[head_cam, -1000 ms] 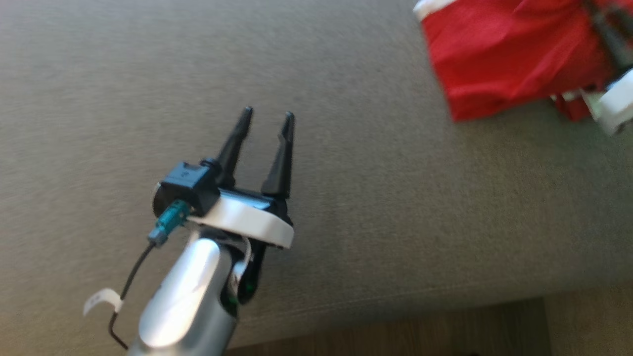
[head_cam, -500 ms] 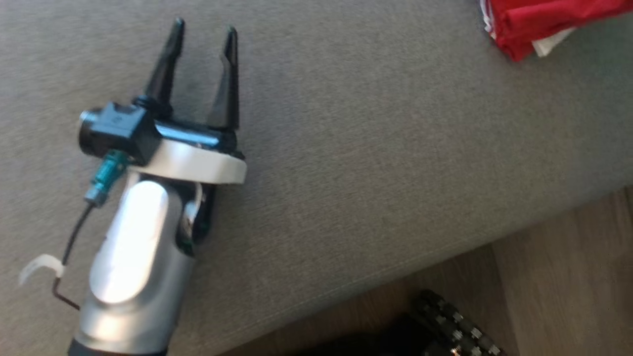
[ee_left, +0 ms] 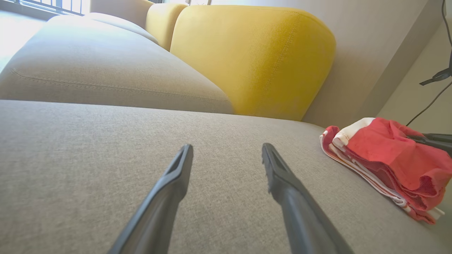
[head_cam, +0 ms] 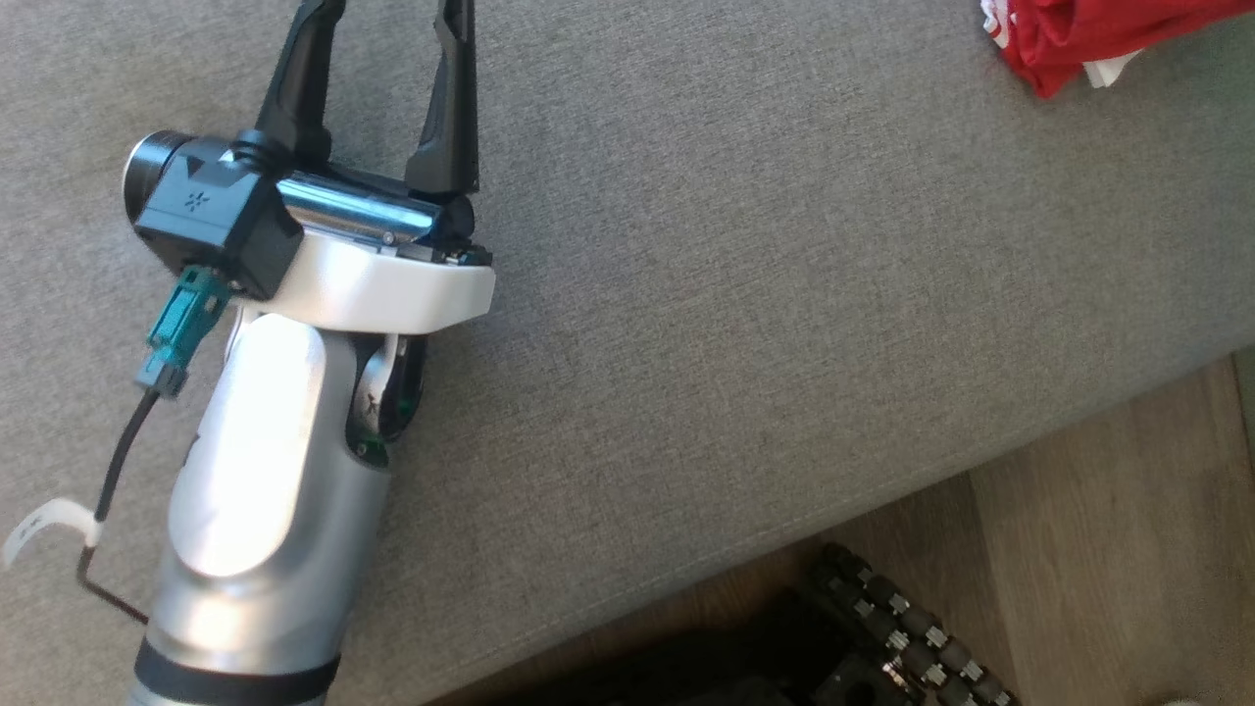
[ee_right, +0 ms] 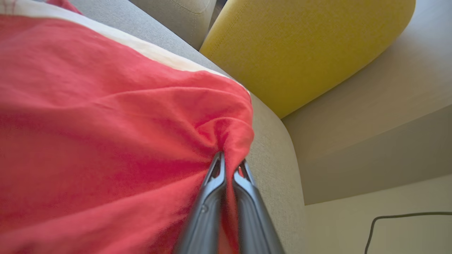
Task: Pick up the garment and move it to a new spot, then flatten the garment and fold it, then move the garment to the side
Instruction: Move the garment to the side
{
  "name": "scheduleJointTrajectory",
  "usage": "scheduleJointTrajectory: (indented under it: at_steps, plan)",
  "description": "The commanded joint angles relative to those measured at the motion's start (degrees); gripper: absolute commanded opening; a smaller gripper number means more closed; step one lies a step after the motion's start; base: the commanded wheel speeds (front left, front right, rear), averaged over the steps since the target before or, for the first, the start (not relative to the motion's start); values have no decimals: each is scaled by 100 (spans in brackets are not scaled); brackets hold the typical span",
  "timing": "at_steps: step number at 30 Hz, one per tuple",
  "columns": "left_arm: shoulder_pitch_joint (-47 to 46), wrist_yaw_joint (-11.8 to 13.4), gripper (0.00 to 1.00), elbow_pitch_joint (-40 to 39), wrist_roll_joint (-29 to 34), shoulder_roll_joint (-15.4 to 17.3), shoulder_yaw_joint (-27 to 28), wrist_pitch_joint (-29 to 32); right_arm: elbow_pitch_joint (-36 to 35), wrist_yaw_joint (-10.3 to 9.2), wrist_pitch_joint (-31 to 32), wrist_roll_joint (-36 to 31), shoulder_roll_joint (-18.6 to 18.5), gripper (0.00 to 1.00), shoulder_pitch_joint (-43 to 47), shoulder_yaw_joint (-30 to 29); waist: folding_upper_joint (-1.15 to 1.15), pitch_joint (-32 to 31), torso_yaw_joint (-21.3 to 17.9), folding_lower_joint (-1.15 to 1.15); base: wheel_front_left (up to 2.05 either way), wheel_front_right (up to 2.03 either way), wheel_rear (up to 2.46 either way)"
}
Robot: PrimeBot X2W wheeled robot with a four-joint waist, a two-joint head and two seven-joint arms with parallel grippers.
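Your view swung off garment (head_cam: 1079, 39); right claw (ee_right: 231, 160) pinched it, left claw (ee_left: 226, 146) stood open, empty; looked folded, side move unfinished.

The grey sofa seat (ee_left: 88, 169) bears a bunched red garment (ee_left: 388, 155) lying near its edge.

red garment (ee_left: 392, 155) 1 | grippers 2: left gripper (ee_left: 226, 145), right gripper (ee_right: 231, 157) | yellow cushions (ee_left: 254, 56) 2 | grey seat cushions (ee_left: 106, 77) 2

The head view has swung, leaving the garment (head_cam: 1079, 39) at the top right corner and bringing floor (head_cam: 1108, 549) in below. The left gripper (head_cam: 382, 39) looms larger, higher left.
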Motion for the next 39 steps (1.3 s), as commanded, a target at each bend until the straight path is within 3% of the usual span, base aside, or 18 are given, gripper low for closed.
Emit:
scheduleJointTrajectory:
  at_steps: [1, 12, 16, 20, 29, 39]
  plan:
    - [453, -32, 100, 495, -61, 53, 154, 130, 14, -3, -5, 0, -122, 100, 111, -123, 0, -53, 51, 0, 0, 0, 0]
    - [706, -41, 100, 506, -351, -53, 324, 130, 37, -3, -55, -332, -57, 100, 313, -461, 0, -1042, 469, 0, 0, 0, 0]
    - [834, 180, 100, 371, -672, -57, 263, 130, -299, -3, -76, -209, 124, 100, 518, -752, 0, -1521, 727, 0, 0, 0, 0]
    - [1030, 483, 100, 228, -860, -58, 252, 130, -806, -3, -93, -22, 455, 100, 937, -950, 0, -1985, 993, 0, 0, 0, 0]
    - [1584, 851, 100, -59, -691, -59, 259, 130, -2052, -3, -132, 268, 1464, 100, 2609, -1603, 0, -2705, 1549, 0, 0, 0, 0]
    - [2119, 756, 100, -280, -923, -59, 268, 130, -2893, -3, -135, 205, 2632, 100, 3972, -2181, 0, -3092, 1890, 0, 0, 0, 0]
